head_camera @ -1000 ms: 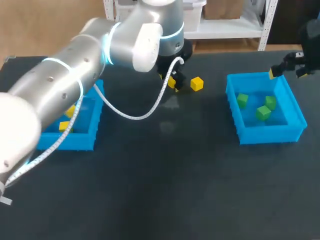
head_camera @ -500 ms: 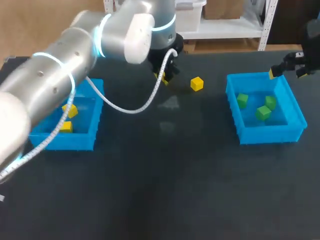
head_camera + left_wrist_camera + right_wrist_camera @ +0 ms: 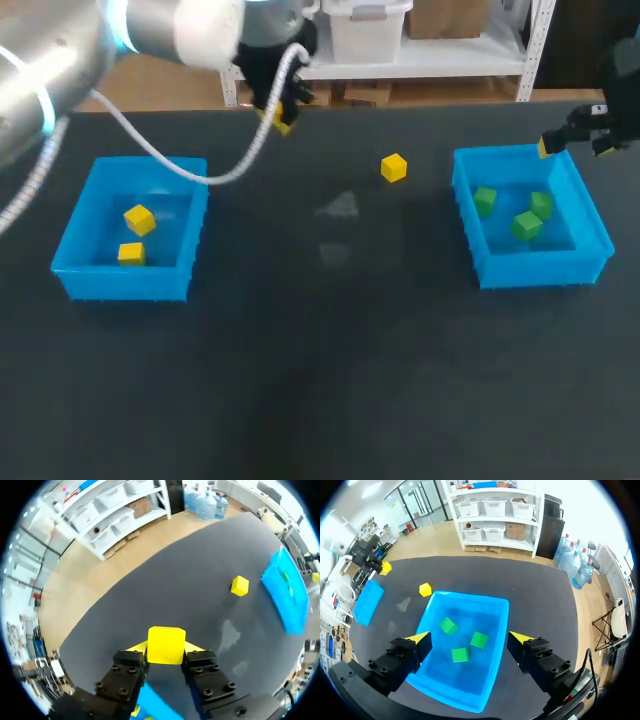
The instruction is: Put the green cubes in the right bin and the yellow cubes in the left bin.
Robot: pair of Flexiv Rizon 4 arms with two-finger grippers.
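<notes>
The right bin [image 3: 530, 270] anchors the scene on the dark table [image 3: 330, 380]. Three green cubes [image 3: 526, 225] lie inside it, and the right gripper [image 3: 575, 140] hangs above its far rim with its fingers spread wide, holding nothing. Near the bin's left wall, outside it, a loose yellow cube [image 3: 394, 167] sits on the table. Farther from the bin, beyond that cube, the left gripper [image 3: 166, 648] is raised and clamps a held yellow cube [image 3: 166, 644] between both fingers. Well apart from the right bin, across the table, the left bin [image 3: 70, 225] holds two yellow cubes [image 3: 139, 218].
</notes>
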